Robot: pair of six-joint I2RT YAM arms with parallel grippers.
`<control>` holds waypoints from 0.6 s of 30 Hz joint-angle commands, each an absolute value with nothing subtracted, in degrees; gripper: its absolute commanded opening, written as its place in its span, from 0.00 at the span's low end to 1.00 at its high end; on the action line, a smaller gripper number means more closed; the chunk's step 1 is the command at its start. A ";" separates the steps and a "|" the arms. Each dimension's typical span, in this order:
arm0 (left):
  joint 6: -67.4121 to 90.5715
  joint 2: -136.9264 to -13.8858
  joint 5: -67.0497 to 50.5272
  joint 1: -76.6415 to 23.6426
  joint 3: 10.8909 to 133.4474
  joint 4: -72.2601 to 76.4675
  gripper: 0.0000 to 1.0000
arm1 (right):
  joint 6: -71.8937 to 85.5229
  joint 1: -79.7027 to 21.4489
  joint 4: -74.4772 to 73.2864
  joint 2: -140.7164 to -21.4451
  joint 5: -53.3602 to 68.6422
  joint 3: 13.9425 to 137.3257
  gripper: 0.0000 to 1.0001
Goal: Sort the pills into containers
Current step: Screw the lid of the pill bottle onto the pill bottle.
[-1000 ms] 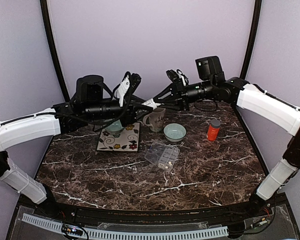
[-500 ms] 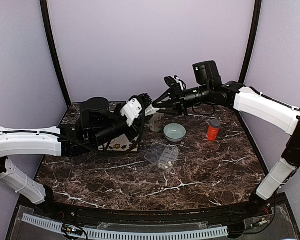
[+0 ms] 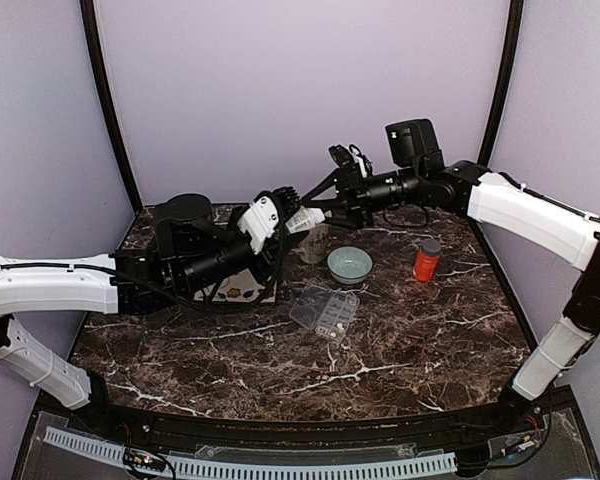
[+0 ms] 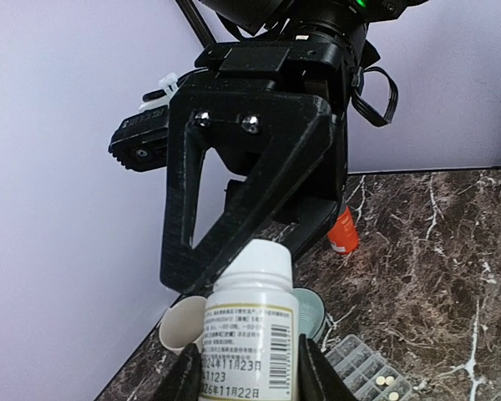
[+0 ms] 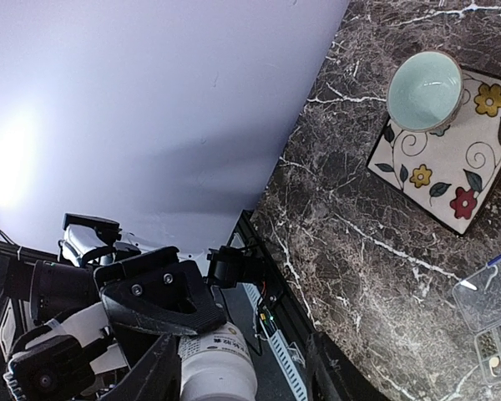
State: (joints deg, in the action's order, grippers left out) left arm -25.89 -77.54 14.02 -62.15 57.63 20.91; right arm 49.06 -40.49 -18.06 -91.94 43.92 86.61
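Uncapping stage by the look of it, with some pills already in the pill box. Holding the white bottle up in the air over the back of the table with the left gripper, clamped partway shut on the labelled body, cap on top and seemingly in place. Got the right gripper reaching in from the opposite side and straddling that cap, jaws set wider than it, a gap showing on one side in the right wrist view, so calling it open and holding nothing. Next up, probably: close on the cap, twist it off while keeping the body steady, then bring the white bottle down to the pill box and tip gently so as not to dump the lot. Pill box down on the table, just on the near side of a bowl, lid apparently open, well below both grippers. Head count: two grippers, one white bottle, one orange bottle standing off to the right, one pill box, two pale green bowls (that one bare on the table, the other bowl on a flowery tile), one tile, one mug. Pills: counting at least three in more than one compartment from the wrist views. No telling how many inside the white bottle.
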 commanded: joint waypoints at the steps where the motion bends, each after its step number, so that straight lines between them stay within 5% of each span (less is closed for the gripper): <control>1: -20.04 -73.29 6.14 -59.92 59.84 19.73 0.00 | 45.77 -40.44 -16.48 -89.84 40.58 87.21 0.51; 10: -8.62 -73.41 -6.12 -52.38 62.17 12.66 0.00 | 38.34 -40.17 -18.91 -85.05 35.76 87.52 0.54; 18: 3.50 -78.80 -31.21 -43.24 68.41 6.94 0.00 | 29.88 -40.16 -20.43 -81.96 33.46 85.24 0.54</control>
State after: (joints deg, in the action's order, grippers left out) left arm -4.62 -76.34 -14.70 -46.13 64.03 10.35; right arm 35.75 -40.42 -20.67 -83.94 35.29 86.52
